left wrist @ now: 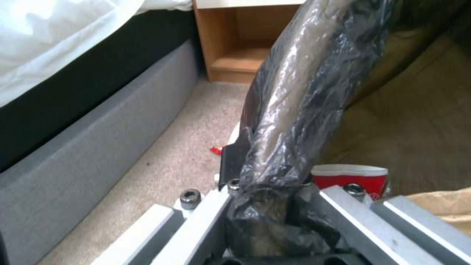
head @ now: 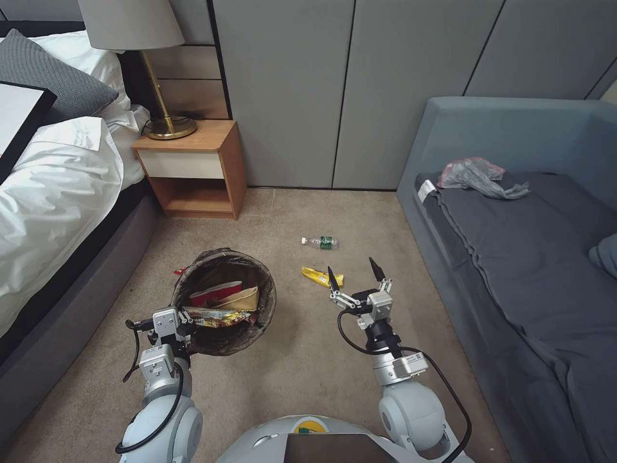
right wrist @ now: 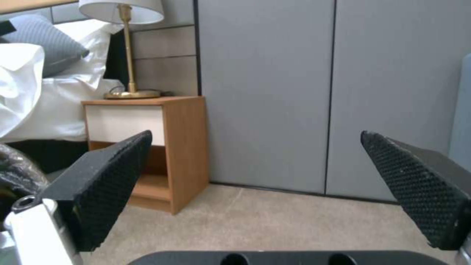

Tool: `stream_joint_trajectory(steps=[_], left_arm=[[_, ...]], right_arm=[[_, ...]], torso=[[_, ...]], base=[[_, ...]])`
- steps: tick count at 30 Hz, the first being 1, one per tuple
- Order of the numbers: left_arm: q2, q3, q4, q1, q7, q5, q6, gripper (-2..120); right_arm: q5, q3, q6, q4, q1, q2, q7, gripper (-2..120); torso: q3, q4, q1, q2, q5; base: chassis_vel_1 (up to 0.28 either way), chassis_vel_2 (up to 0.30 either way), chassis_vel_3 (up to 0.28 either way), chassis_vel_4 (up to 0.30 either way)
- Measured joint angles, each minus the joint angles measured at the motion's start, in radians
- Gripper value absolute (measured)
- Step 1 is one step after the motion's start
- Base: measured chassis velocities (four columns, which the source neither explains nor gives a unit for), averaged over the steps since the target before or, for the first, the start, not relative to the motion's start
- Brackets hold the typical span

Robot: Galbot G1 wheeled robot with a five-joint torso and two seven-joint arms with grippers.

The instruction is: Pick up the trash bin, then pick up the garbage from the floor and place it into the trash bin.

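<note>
1. The left gripper (head: 186, 319) is pinching the near rim of the trash bin (head: 223, 301), its fingers pressed onto the crinkled dark plastic bag (left wrist: 294, 110) folded over that rim.
2. The trash bin is sitting round and open in front of the robot's left side, with the beige carpet (head: 308, 360) showing around it; whether it is touching the carpet cannot be told. Inside it are lying a red-and-white carton (head: 215, 294), a tan folded paper piece (head: 241, 299) and a shiny printed wrapper (head: 222, 315).
3. The right gripper (head: 355, 275) is hovering over the carpet with its 2 black, rough-textured fingers (right wrist: 105, 191) spread wide and nothing between them.
4. A yellow wrapper (head: 318, 276) is lying flat on the carpet just beside the right gripper's left finger. A small clear bottle (head: 321, 242) with a green label is lying on its side farther off.
5. A small red scrap (head: 178, 271) is lying by the bin's left side.
6. A wooden nightstand (head: 193, 167) carrying a brass lamp (head: 164, 96) is standing beyond the bin, a white-sheeted bed (head: 58, 193) is running along the left, and a grey fabric sofa (head: 514, 257) is flanking the right.
</note>
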Motion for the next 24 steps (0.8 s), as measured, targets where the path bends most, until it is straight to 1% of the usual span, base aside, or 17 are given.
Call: stream_joint_trajectory(steps=[6, 11, 13, 24], left_arm=[[-0.001, 0.000, -0.002, 0.000, 0.000, 0.000, 0.000, 0], [-0.001, 0.001, -0.002, 0.000, 0.000, 0.000, 0.000, 0], [-0.002, 0.000, -0.003, 0.000, -0.001, 0.000, 0.000, 0], [-0.004, -0.001, -0.004, 0.001, -0.001, 0.000, 0.000, 0]], right_arm=[[0.000, -0.001, 0.000, 0.000, 0.000, 0.001, 0.002, 100], [-0.001, 0.000, 0.023, -0.009, 0.004, 0.002, -0.006, 100], [-0.005, 0.002, 0.036, -0.012, 0.008, 0.002, -0.018, 100], [-0.007, 0.002, 0.044, -0.030, 0.034, -0.004, -0.031, 100]], torso=[[0.000, -0.0001, 0.000, 0.000, -0.0001], [0.000, -0.0003, 0.000, 0.000, 0.0000], [0.000, -0.0002, 0.000, 0.000, 0.0000], [0.000, -0.0002, 0.000, 0.000, -0.0001]], base=[[-0.111, 0.113, 0.118, -0.109], [-0.109, 0.089, 0.112, -0.109], [-0.044, 0.010, 0.026, -0.026], [0.000, 0.000, 0.000, 0.000]])
